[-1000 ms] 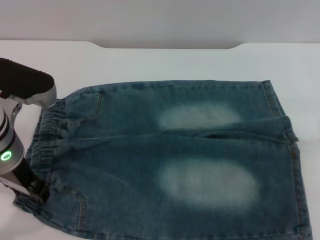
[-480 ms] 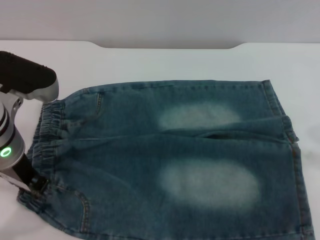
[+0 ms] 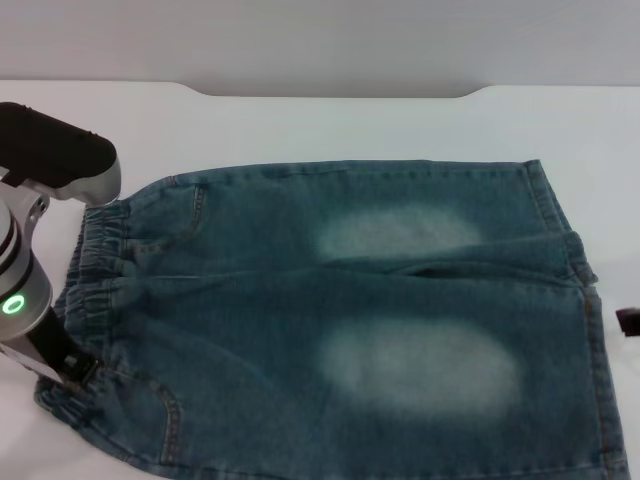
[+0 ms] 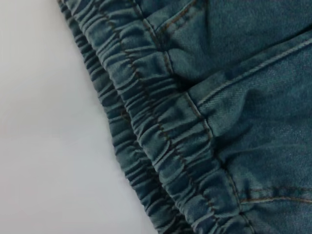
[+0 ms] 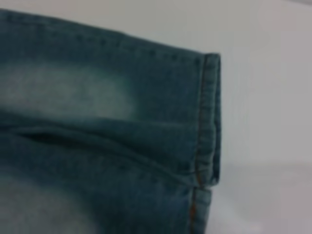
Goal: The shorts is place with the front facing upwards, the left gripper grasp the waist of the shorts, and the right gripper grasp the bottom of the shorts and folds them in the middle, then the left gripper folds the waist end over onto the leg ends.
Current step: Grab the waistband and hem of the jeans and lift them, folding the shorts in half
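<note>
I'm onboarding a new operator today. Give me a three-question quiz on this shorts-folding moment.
1. True or false: the shorts are already folded in half.
2. Which gripper sits at the waistband? A) left B) right C) neither
3. Fill in: the shorts lie on a ____ table.

Key: 1 false, they lie spread flat. 2 A, the left gripper is at the near waist corner; the right gripper only shows at the right edge of the head view, beside the leg hems. 3 white.
</note>
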`<act>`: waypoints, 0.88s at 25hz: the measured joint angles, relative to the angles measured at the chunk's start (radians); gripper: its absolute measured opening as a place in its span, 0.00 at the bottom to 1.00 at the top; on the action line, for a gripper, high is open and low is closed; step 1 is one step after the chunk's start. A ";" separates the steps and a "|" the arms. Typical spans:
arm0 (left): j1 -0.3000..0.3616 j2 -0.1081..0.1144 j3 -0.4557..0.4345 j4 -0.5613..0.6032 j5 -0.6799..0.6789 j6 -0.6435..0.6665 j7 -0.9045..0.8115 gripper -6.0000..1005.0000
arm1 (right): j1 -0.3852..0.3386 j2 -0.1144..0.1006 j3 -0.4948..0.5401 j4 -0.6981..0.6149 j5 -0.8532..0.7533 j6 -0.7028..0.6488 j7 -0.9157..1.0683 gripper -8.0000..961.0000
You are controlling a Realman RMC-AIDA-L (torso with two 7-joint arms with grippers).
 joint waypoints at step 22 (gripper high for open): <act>-0.026 0.000 0.001 0.041 0.001 0.022 0.008 0.06 | -0.139 0.003 -0.096 -0.048 0.113 -0.038 0.044 0.76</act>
